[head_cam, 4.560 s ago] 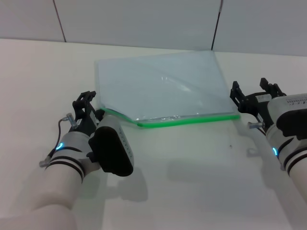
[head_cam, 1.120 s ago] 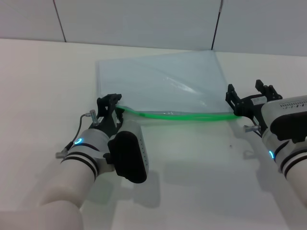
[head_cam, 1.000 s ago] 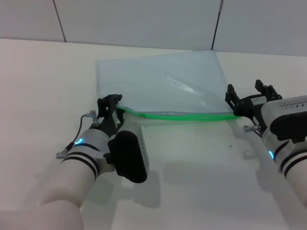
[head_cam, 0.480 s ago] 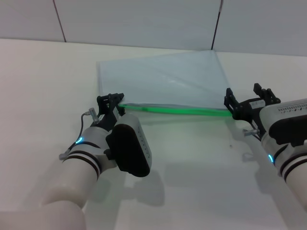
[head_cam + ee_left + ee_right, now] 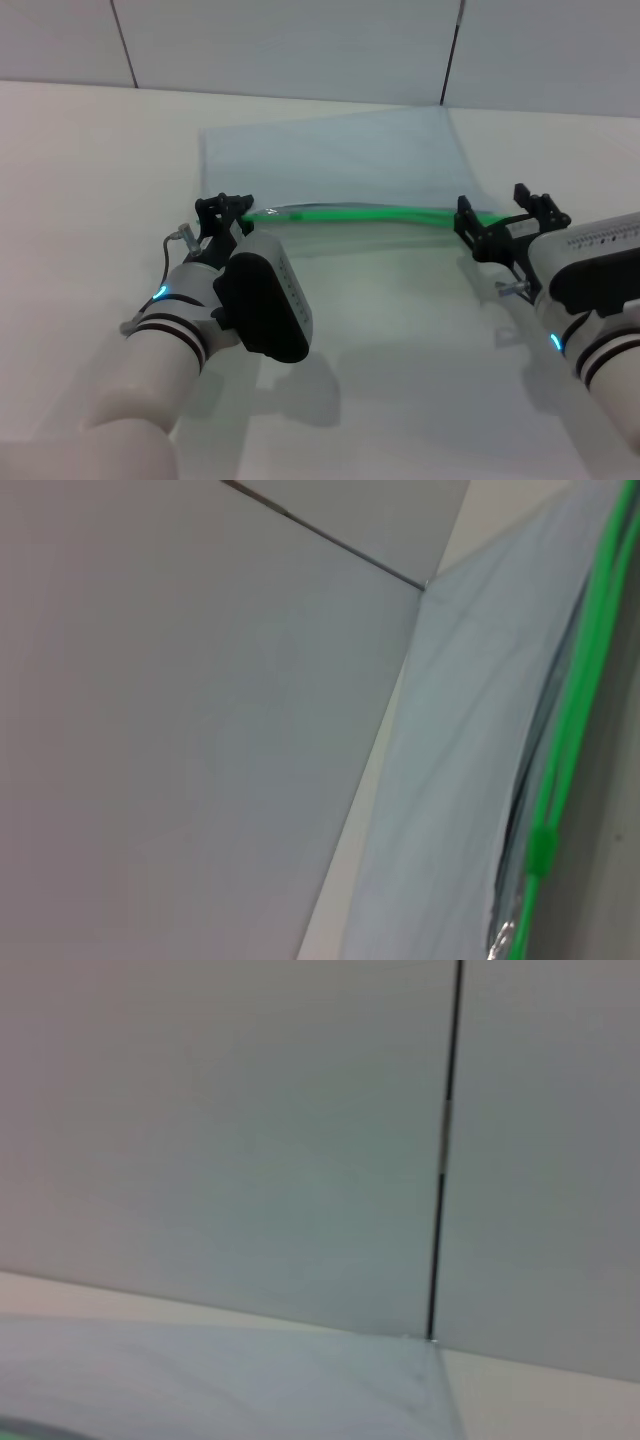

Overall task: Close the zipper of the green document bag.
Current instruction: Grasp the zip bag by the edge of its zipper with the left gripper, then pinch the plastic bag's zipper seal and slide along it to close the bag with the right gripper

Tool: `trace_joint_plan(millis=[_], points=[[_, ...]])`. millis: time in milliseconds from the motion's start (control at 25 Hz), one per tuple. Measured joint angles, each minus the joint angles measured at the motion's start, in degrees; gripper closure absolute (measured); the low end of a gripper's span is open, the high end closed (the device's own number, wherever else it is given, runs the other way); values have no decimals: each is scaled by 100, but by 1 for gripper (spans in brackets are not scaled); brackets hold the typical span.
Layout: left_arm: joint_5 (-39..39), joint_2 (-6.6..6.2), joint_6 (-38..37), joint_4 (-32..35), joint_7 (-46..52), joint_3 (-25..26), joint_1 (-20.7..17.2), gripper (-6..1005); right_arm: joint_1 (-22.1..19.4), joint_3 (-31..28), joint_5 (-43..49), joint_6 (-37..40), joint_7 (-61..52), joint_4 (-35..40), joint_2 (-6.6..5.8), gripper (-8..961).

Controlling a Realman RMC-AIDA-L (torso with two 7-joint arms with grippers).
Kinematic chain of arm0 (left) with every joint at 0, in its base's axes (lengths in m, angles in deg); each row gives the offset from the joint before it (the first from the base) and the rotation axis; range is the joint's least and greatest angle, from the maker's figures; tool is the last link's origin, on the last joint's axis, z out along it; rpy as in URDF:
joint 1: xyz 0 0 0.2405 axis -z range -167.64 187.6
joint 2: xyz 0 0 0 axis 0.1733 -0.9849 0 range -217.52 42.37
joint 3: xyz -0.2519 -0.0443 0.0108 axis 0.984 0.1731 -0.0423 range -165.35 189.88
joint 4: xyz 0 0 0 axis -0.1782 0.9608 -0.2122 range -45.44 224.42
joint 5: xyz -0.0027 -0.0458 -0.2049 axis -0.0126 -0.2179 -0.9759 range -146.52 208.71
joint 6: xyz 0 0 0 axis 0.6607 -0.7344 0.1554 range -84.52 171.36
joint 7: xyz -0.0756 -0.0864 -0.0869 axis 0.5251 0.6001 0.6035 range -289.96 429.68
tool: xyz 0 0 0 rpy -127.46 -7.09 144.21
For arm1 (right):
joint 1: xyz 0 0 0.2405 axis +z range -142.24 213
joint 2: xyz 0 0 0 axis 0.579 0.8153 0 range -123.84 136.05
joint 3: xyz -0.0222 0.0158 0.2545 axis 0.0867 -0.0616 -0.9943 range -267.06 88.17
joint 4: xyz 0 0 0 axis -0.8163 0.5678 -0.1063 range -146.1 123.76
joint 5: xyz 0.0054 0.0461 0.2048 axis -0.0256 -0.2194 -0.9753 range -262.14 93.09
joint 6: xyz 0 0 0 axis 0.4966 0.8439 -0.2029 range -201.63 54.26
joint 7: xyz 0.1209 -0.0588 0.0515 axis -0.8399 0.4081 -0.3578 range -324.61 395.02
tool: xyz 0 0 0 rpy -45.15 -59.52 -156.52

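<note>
1. Left gripper (image 5: pixel 226 207) is clenched on the zipper's left end.
2. The green document bag (image 5: pixel 330 165), translucent pale blue-green plastic, lies flat on the white table (image 5: pixel 80 140); its near edge is lifted.
3. The zipper (image 5: pixel 350 212), a thin bright green strip, spans that edge.
4. Right gripper (image 5: pixel 505 225): fingers spread at the right end.

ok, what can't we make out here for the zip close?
- Slider on the zipper: too small in the head view; the left wrist view shows only a small nub.
- Left tool: its fingers hide that end of the bag.
- Right tool: grip unclear in the head view; right wrist view misses it.
</note>
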Motion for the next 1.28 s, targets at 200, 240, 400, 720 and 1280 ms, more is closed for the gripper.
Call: trace_joint_plan(millis=[200,240,400,720,1280], points=[[3,-12,16,15,-44,-40,-4,931,-72,108,366,-67,0,180,-11,208],[9,-20,-2,44,-59,-53,-19,933,-110,108,541,-88,0,224,-12,208],[19,-32,0,53,-63,-58,-48,942,-257,108,1176,-205,9,417,-30,209],[60,-35,-9,53,-100,-63,-65,942,-303,96,1716,166,1044,952,-87,209],[362,-31,12,140,-380,-68,-62,942,-231,-296,1657,1002,2768,1384,-46,289]])
